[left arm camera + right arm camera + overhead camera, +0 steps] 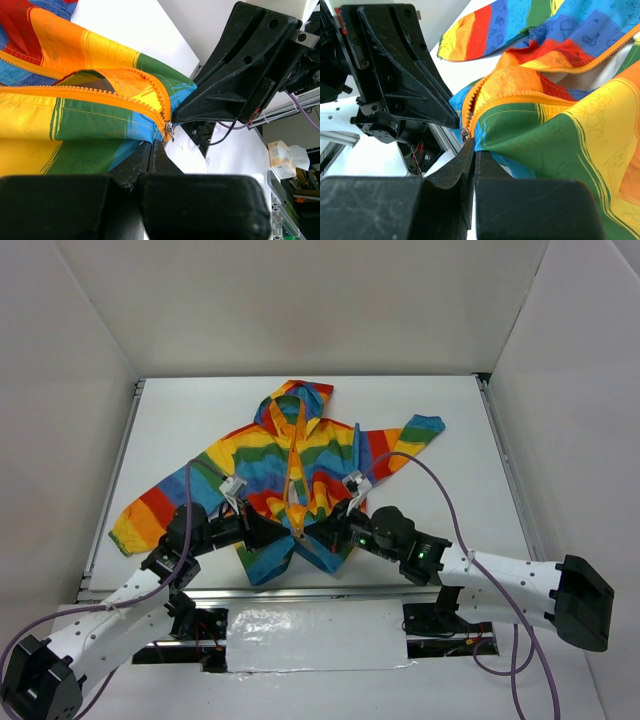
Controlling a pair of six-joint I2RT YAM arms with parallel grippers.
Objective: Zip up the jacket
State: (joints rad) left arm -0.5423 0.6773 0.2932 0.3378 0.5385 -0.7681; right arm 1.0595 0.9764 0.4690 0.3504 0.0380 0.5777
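The rainbow-striped jacket (300, 465) lies spread on the white table, hood at the far side, its orange zipper unzipped up the front. Both grippers meet at its bunched bottom hem. My left gripper (284, 532) is shut on the blue hem edge (142, 134) just left of the zipper's lower end. My right gripper (320, 532) is shut on the hem (487, 142) from the other side. The small metal zipper slider (169, 131) (465, 134) sits at the bottom of the orange teeth, right above both pairs of fingertips. The hem is lifted well off the table.
The white table (450, 520) is walled by white panels at the back and sides. A metal rail (505, 460) runs along its right edge. Each wrist view shows the other arm's black gripper body (240, 75) (400, 65) close by. Purple cables (440, 490) loop over the arms.
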